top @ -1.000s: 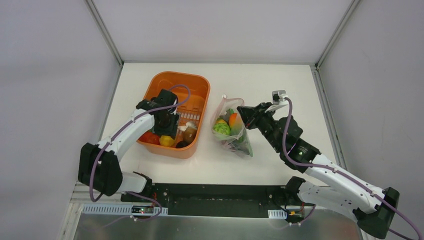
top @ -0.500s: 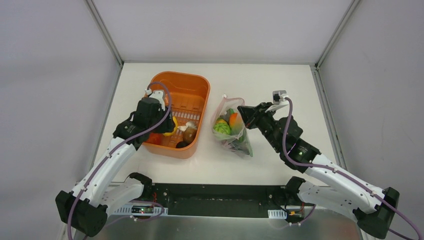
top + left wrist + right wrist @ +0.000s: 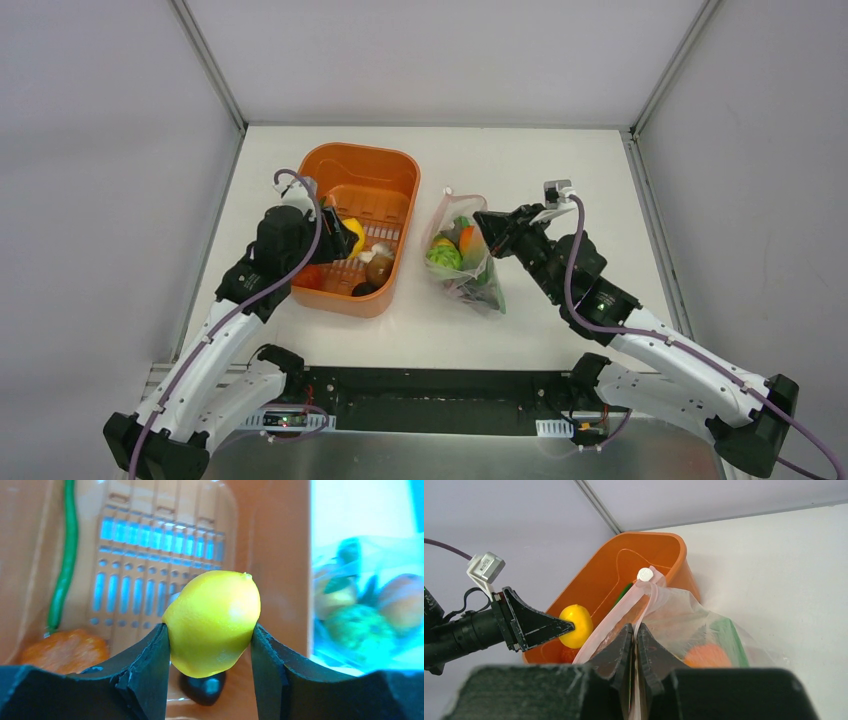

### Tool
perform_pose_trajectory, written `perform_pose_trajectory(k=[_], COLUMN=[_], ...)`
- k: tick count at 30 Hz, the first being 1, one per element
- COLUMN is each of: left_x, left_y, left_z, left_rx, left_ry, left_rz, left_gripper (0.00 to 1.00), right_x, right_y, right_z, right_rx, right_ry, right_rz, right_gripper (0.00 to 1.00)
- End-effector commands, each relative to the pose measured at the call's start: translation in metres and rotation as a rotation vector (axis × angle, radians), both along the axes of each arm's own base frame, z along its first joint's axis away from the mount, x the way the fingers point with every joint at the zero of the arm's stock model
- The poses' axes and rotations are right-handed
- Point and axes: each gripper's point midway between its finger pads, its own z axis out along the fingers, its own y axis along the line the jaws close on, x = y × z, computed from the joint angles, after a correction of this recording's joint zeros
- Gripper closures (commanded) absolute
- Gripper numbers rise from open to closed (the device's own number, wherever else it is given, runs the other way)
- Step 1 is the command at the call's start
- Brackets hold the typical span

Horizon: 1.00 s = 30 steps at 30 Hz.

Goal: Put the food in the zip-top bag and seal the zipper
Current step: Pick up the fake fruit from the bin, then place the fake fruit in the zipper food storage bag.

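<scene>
My left gripper (image 3: 345,236) is shut on a yellow lemon (image 3: 212,621), held above the orange basket (image 3: 393,165); the lemon also shows in the right wrist view (image 3: 575,624). The clear zip-top bag (image 3: 462,262) lies right of the basket and holds green and orange fruits (image 3: 443,255). My right gripper (image 3: 487,224) is shut on the bag's upper wall by the pink zipper strip (image 3: 616,618), holding the mouth up. A long green pod (image 3: 64,562), an orange fruit (image 3: 64,650) and a dark fruit (image 3: 204,689) remain in the basket.
The basket stands at the table's left middle, its right wall close to the bag. A white slider tab (image 3: 644,574) sits at the zipper's far end. Grey walls ring the white table (image 3: 520,160).
My left gripper has lifted out of the basket's near end with the lemon and turned toward the bag. The right arm and bag have not moved.
</scene>
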Motion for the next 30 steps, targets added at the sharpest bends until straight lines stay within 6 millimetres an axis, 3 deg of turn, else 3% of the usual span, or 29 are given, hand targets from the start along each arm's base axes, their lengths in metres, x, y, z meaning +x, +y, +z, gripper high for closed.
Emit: perform_pose_trajectory(k=[1,5,11,23,30], left_x=[0.003,-0.006,-0.032,-0.057,-0.060], left_y=[-0.038,-0.063,-0.092,-0.141,-0.168], left_z=[0.051,0.092,0.145,0.168,0.166], left_rx=[-0.239,-0.406,-0.523,-0.537,-0.515], left_ry=[-0.136,-0.226,-0.335,-0.375,-0.341], left_rz=[-0.119,-0.227,-0.415,-0.600,-0.663], left_gripper=[1.00,1.00,1.00,0.98,0.97], right_x=[-0.009,-0.011,-0.006,-0.010,-0.018], right_y=[0.007,0.011,0.011,0.020,0.021], right_z=[0.030,0.031,0.027,0.027,0.030], right_rx=[0.061,0.052,0.038,0.047,0.064], right_ry=[-0.085,-0.094,-0.077,-0.077,-0.094], right_rz=[0.066,0.091,0.068,0.118,0.155], right_gripper=[0.91,0.91,0.91,0.91,0.90])
